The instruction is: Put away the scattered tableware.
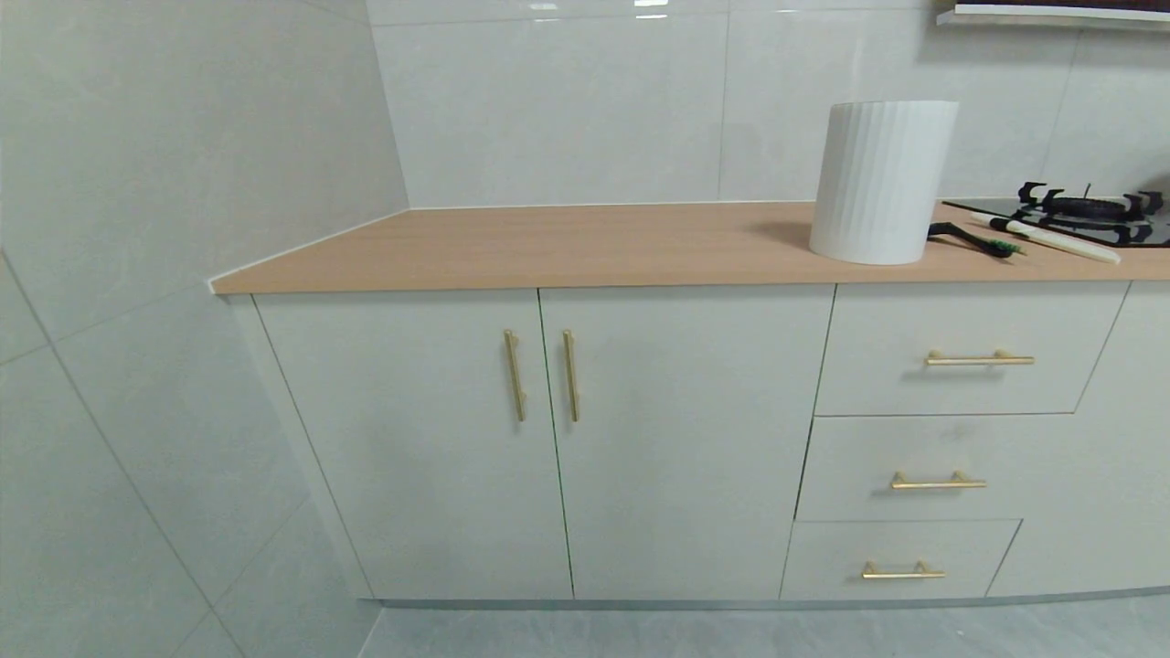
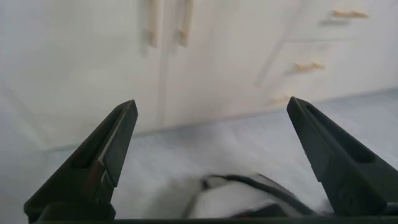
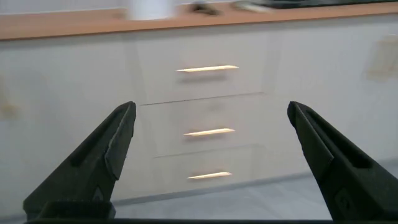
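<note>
A tall white ribbed holder [image 1: 879,181] stands on the wooden counter [image 1: 548,242] at the right. Just beyond it lie a black-handled utensil with a green tip [image 1: 974,240] and a long white utensil [image 1: 1047,237]. My left gripper [image 2: 211,112] is open, low down, facing the cabinet doors and the floor, nothing between its fingers. My right gripper [image 3: 211,112] is open too, facing the stack of drawers below the counter, and it holds nothing. The white holder [image 3: 149,9] appears at the counter's edge in the right wrist view.
A black gas hob [image 1: 1088,212] sits at the counter's far right. Below are two cabinet doors with gold handles [image 1: 543,375] and three drawers [image 1: 969,361]. A tiled wall closes the left side. Grey floor lies in front of the cabinet.
</note>
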### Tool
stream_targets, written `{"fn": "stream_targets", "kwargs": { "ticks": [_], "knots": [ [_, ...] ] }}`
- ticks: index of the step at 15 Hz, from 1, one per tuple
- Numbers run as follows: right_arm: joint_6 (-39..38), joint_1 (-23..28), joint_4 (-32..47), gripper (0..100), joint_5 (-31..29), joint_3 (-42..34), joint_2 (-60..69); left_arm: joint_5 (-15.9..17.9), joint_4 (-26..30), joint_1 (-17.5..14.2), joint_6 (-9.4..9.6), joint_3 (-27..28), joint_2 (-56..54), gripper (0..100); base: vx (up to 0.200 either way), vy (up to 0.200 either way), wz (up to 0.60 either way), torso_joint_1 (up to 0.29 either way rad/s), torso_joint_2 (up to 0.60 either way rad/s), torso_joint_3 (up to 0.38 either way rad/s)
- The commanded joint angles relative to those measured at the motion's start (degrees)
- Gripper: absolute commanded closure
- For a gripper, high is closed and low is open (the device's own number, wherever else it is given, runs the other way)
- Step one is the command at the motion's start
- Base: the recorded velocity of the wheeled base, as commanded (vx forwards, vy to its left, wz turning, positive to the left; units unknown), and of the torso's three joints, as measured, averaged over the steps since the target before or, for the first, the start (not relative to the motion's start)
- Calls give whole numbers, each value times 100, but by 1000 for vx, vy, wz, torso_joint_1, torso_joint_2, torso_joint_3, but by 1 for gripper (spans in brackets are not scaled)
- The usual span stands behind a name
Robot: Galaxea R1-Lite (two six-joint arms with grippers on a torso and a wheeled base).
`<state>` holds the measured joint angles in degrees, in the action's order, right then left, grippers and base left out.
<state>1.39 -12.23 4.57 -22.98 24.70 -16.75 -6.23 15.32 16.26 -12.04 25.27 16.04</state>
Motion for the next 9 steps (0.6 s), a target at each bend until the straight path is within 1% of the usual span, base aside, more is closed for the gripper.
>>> {"fn": "stream_targets", "kwargs": {
  "ticks": [1, 2, 3, 4, 5, 6, 7, 8, 9],
  "knots": [
    [177, 739, 439, 0, -172, -26, 1121, 8, 120, -598, 150, -339, -1042, 0, 0, 0, 0, 0, 0, 0],
    [186, 924, 474, 0, -154, -79, 1209, -36, 67, -826, 264, -497, -1059, 0, 0, 0, 0, 0, 0, 0],
    [213, 1152, 483, 0, -75, -229, 1411, -124, -117, -976, 246, -637, -1059, 0, 0, 0, 0, 0, 0, 0],
    [230, 1275, 474, 0, 101, -413, 1578, -300, -451, -1134, 246, -857, -1068, 0, 0, 0, 0, 0, 0, 0],
    [230, 1267, 457, 0, 101, -545, 1649, -282, -627, -1433, 290, -1068, -1226, 0, 0, 0, 0, 0, 0, 0],
    [186, 1249, 439, 0, 109, -633, 1666, -168, -645, -1617, 405, -1270, -1604, 0, 0, 0, 0, 0, 0, 0],
    [63, 1249, 413, 0, 145, -861, 1675, -203, -706, -1626, 642, -1604, -1604, 0, 0, 0, 0, 0, 0, 0],
    [10, 1249, 343, 0, 171, -1099, 1675, -256, -803, -1626, 651, -1754, -1604, 0, 0, 0, 0, 0, 0, 0],
    [10, 1249, 97, 0, 443, -1477, 1675, -230, -891, -1626, 712, -1929, -1604, 0, 0, 0, 0, 0, 0, 0]
  ]
}}
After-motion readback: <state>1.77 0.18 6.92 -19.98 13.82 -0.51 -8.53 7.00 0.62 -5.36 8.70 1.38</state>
